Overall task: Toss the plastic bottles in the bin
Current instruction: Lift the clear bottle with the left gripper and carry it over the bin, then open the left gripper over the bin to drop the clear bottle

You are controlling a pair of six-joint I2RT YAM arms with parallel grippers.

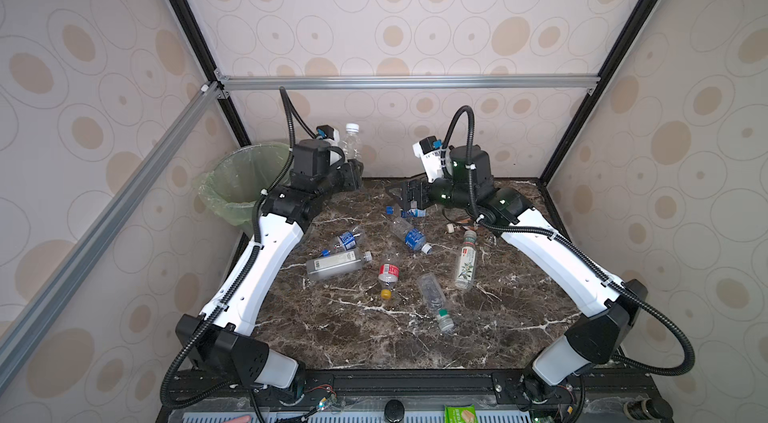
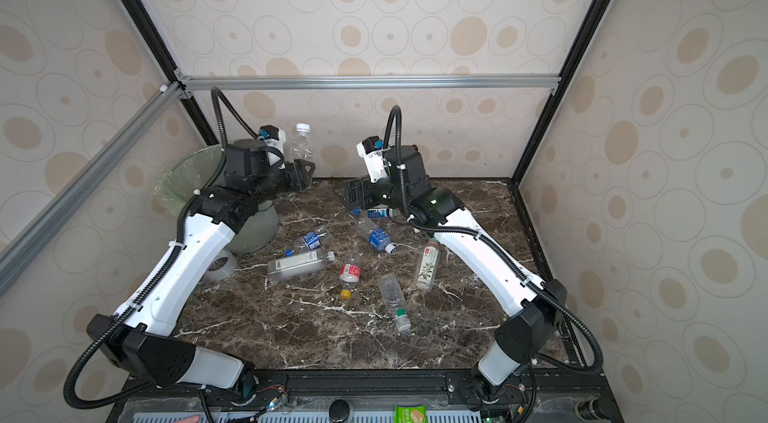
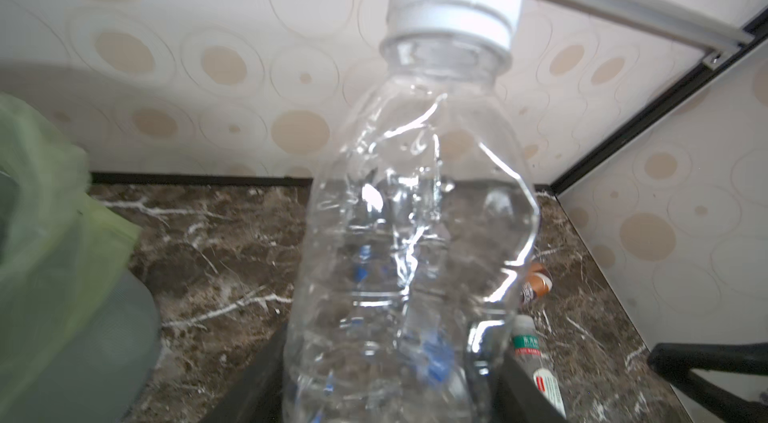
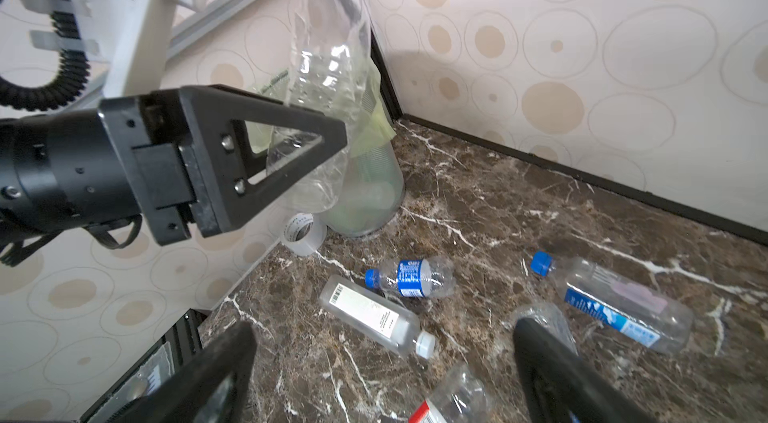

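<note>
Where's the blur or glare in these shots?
Left wrist view: the clear bottle is soft, streaked with bright glints; the bin is blurred. Right wrist view: the right gripper is out of focus, the square bottle sharp. Both top views: evenly lit, crisp.

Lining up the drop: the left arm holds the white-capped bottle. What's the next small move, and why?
Probably swing the left gripper toward the bin until the white-capped bottle hangs over its opening. The bottle is gripped upright, clear of the table, but it sits beside the bin's green-lined rim, not above it.
</note>
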